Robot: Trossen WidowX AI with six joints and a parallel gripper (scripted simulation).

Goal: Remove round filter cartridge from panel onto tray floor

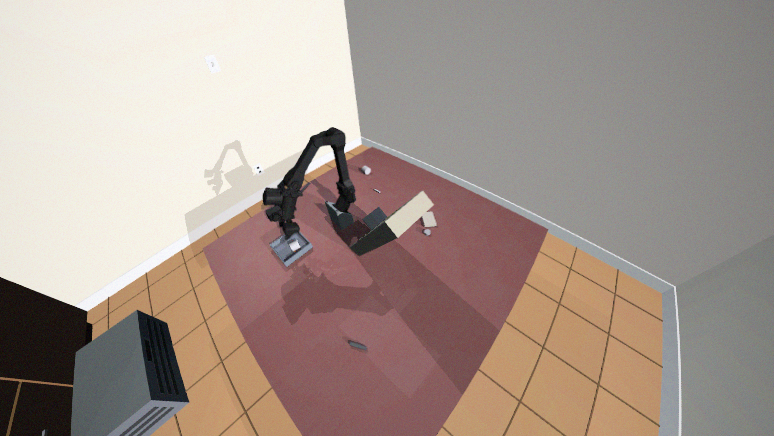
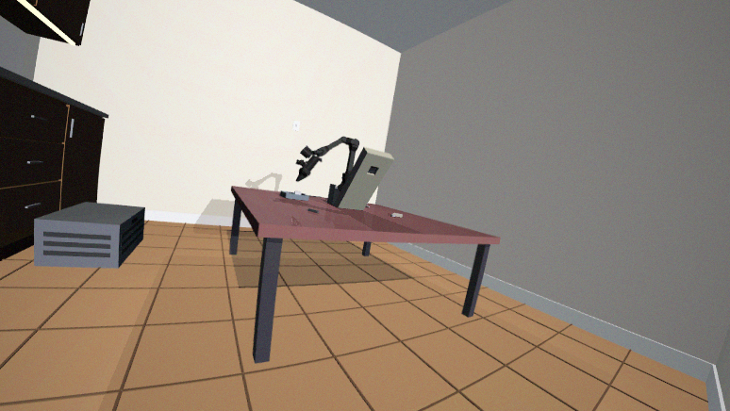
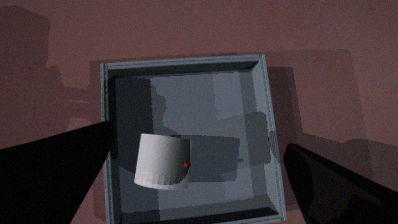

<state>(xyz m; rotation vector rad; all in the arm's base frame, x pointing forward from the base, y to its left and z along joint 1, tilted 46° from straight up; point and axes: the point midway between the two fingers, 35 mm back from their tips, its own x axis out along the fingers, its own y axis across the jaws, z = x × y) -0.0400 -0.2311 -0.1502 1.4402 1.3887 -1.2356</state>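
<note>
The white round cartridge lies on its side on the floor of the grey-blue tray, left of the middle in the wrist view. A small red mark shows at its right edge; its slots do not show. My gripper is open and empty above the tray, with its fingers wide apart and clear of the cartridge. The service panel stands tilted beside the arm; a dark square opening shows in it in the exterior view.
A dark box stands between arm and panel. A white cylinder and a thin piece lie behind. A cream block and a small round piece lie beyond the panel. A dark block lies apart.
</note>
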